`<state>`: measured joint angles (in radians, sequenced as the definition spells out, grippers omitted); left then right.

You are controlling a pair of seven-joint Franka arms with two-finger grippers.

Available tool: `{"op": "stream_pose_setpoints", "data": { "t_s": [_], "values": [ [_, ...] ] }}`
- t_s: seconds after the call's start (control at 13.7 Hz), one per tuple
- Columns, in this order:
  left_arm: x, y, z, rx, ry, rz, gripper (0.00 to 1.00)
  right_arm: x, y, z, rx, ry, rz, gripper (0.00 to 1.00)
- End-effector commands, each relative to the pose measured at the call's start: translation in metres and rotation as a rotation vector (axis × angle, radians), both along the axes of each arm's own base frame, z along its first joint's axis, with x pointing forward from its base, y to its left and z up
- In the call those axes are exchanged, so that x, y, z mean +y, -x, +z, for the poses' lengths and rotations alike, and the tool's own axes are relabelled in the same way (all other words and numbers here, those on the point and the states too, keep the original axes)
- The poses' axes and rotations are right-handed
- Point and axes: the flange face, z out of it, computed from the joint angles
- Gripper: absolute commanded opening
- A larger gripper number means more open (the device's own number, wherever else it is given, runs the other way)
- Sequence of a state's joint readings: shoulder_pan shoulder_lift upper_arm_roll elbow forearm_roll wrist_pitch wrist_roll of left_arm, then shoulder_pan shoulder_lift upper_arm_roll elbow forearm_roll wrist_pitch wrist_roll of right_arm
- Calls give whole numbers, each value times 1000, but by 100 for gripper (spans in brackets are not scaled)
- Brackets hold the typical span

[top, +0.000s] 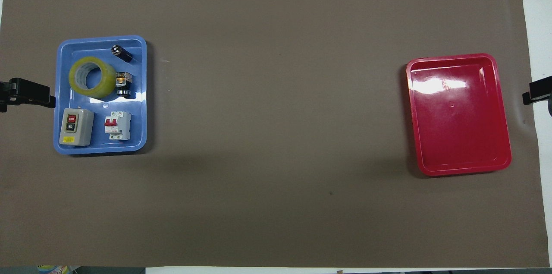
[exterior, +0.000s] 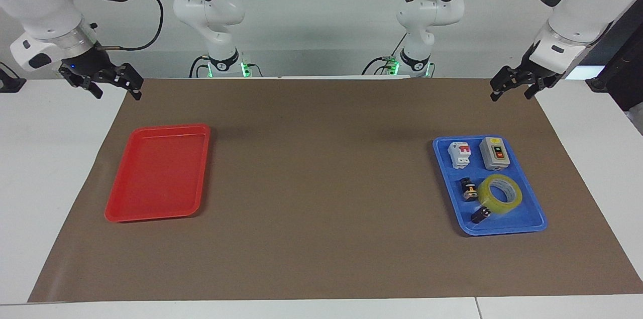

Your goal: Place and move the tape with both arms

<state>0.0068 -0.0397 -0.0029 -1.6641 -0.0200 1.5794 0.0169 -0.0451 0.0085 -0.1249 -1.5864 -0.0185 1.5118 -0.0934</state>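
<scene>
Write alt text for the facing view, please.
The tape lies in a blue tray with small electrical parts; a red tray sits empty toward the right arm's end. The left tool and right tool wait raised over the table's ends.

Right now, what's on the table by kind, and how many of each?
Trays: 2, the blue tray and the red tray
Tape: 1, in the blue tray
Breaker: 1
Switch box: 1
Small black parts: 2, one beside the tape, one farther from the robots
Total: 7
</scene>
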Motion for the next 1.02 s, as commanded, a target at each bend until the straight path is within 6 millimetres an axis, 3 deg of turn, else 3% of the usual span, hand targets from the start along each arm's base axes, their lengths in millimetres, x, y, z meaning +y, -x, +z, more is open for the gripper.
{"op": "stream_pose_setpoints", "data": {
  "t_s": [0.0, 0.73, 0.88, 0.95],
  "values": [
    [-1, 7, 3, -12, 16, -12, 100, 0, 6, 2, -7, -20, 16, 100],
    [4, 5, 4, -22, 16, 1, 100, 0, 6, 2, -7, -21, 19, 100],
    [7, -4, 9, -77, 15, 3, 100, 0, 6, 2, -7, -21, 19, 100],
    [8, -10, 2, -72, 13, 5, 100, 0, 6, 2, -7, -21, 19, 100]
  ]
}}
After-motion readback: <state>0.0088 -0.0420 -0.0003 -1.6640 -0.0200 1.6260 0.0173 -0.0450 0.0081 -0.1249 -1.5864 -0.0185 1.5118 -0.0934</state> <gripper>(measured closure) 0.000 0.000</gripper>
